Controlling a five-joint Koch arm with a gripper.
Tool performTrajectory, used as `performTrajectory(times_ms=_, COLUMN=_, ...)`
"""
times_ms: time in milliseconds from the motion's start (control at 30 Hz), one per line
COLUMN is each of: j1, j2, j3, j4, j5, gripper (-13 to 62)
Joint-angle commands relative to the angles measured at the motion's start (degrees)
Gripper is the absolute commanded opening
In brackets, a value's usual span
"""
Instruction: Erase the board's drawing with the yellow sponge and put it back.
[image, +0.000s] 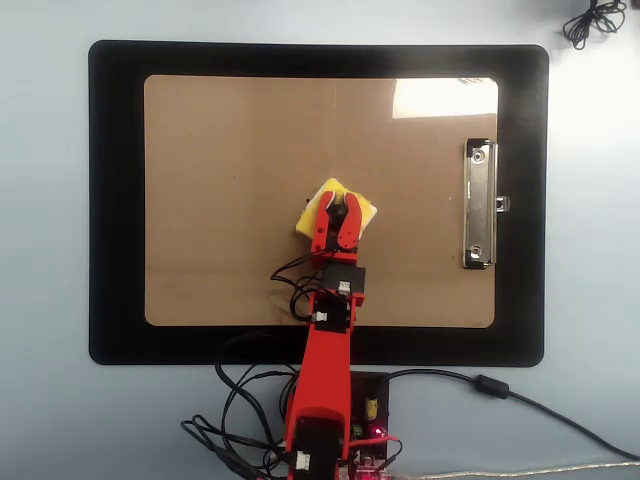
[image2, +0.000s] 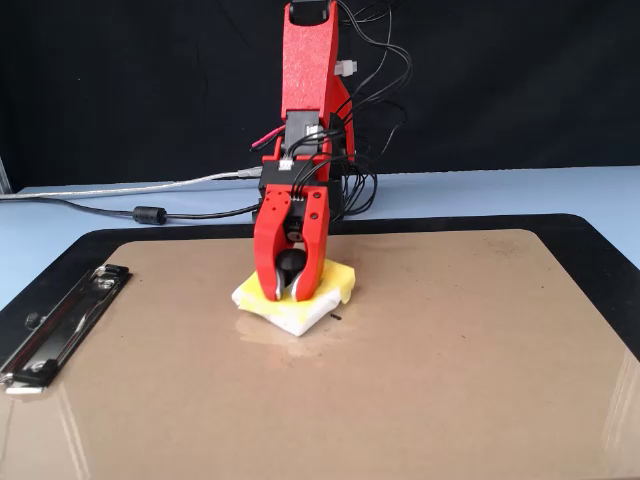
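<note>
The brown board (image: 220, 180) lies on a black mat, and it also shows in the fixed view (image2: 450, 350). The yellow sponge (image: 366, 212) sits flat near the board's middle, and the fixed view (image2: 340, 273) shows its white underlayer. My red gripper (image: 337, 206) points down onto it, with its jaws closed around the sponge's black knob (image2: 289, 263). In the fixed view the gripper (image2: 288, 293) presses on the sponge. A tiny black mark (image2: 338, 317) shows at the sponge's near right edge. The rest of the drawing is hidden or gone; I cannot tell which.
The silver clip (image: 480, 205) sits at the board's right short edge in the overhead view and at the left in the fixed view (image2: 60, 320). The black mat (image: 115, 200) frames the board. Cables (image: 250, 400) and the arm's base lie at the near mat edge.
</note>
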Motion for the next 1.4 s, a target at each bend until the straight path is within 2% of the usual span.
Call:
performTrajectory(times_ms=0, j1=1.5, j2=3.3, j3=5.7, j4=-4.7, j5=-0.3, gripper=-8.2)
performTrajectory(times_ms=133, j1=1.5, j2=13.4, j3=18.9, j4=-9.3, j5=-0.3, gripper=-8.2)
performTrajectory(times_ms=267, j1=1.2, j2=19.8, j3=22.8, j4=-8.6, j5=-0.4, gripper=-8.2)
performTrajectory(times_ms=333, j1=1.3, j2=15.6, j3=19.5, j4=-8.8, j5=-0.5, gripper=-8.2)
performTrajectory(times_ms=500, j1=1.1, j2=-2.9, j3=1.3, j4=-9.4, j5=-0.5, gripper=-8.2)
performTrajectory(times_ms=600, j1=1.1, j2=-6.2, j3=-2.4, j4=-9.4, j5=-0.5, gripper=-8.2)
performTrajectory(times_ms=700, j1=1.0, j2=-1.4, j3=3.9, j4=-9.6, j5=-0.5, gripper=-8.2)
performTrajectory(times_ms=867, j1=-5.8, j2=18.0, j3=20.4, j4=-8.7, j5=-0.5, gripper=-8.2)
performTrajectory(times_ms=933, j1=-8.0, j2=20.4, j3=21.2, j4=-8.7, j5=-0.7, gripper=-8.2)
performTrajectory(times_ms=1033, j1=-9.8, j2=11.9, j3=16.3, j4=-9.2, j5=-2.7, gripper=-8.2)
performTrajectory(times_ms=1200, j1=-9.4, j2=-11.2, j3=-5.7, j4=-9.4, j5=-3.5, gripper=-8.2)
performTrajectory(times_ms=1267, j1=-9.4, j2=-14.8, j3=-9.1, j4=-9.4, j5=-3.5, gripper=-8.2)
performTrajectory(times_ms=1367, j1=-9.4, j2=-11.2, j3=-3.3, j4=-9.6, j5=-3.4, gripper=-8.2)
